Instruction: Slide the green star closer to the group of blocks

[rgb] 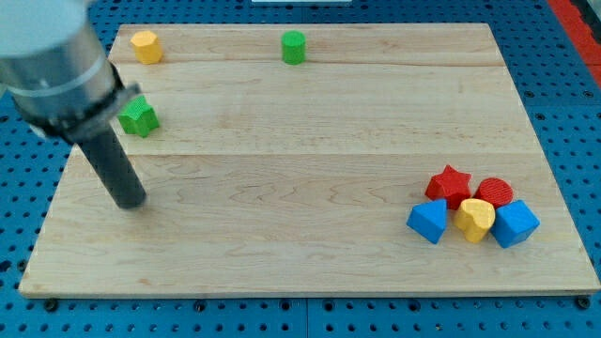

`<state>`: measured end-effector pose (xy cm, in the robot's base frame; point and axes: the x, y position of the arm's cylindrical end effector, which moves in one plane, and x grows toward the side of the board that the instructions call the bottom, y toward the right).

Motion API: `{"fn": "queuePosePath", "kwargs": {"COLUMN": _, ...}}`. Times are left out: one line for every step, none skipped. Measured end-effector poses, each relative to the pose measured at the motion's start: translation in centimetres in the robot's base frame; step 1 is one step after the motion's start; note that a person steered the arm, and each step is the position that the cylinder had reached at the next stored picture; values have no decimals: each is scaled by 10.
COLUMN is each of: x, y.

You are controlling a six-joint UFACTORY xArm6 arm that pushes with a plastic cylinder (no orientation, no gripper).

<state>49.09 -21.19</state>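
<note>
Tip (130,201) below green star (138,117)

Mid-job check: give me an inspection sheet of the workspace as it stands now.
Surface: wooden board, flat, unmarked.
Job's things: green star near the view's left edge; group at lower right: red star, red cylinder, yellow heart, two blue blocks.
Clutter: yellow block, green cylinder along the top.
Grippers: none; my tip sits below the green star, apart.
Cables: nothing seen.
Surroundings: blue perforated base.

no legible text, labels or numbers, seemingly none on blocks or board
</note>
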Motion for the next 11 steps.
{"fn": "queuePosePath", "kwargs": {"x": -58, "y": -30}}
{"fn": "queuePosePath", "kwargs": {"x": -95, "y": -40}}
{"fn": "queuePosePath", "kwargs": {"x": -103, "y": -6}}
{"fn": "queuePosePath", "kwargs": {"x": -103, "y": 86}}
{"fn": "queuePosePath", "kwargs": {"x": -103, "y": 124}}
{"fn": "queuePosePath", "kwargs": {"x": -110, "y": 52}}
{"fn": "queuePosePath", "kwargs": {"x": -129, "y": 42}}
{"fn": "queuePosePath", "kwargs": {"x": -132, "y": 114}}
{"fn": "queuePosePath", "kwargs": {"x": -107, "y": 229}}
{"fn": "queuePosePath", "kwargs": {"x": -71, "y": 302}}
{"fn": "queuePosePath", "kwargs": {"x": -70, "y": 293}}
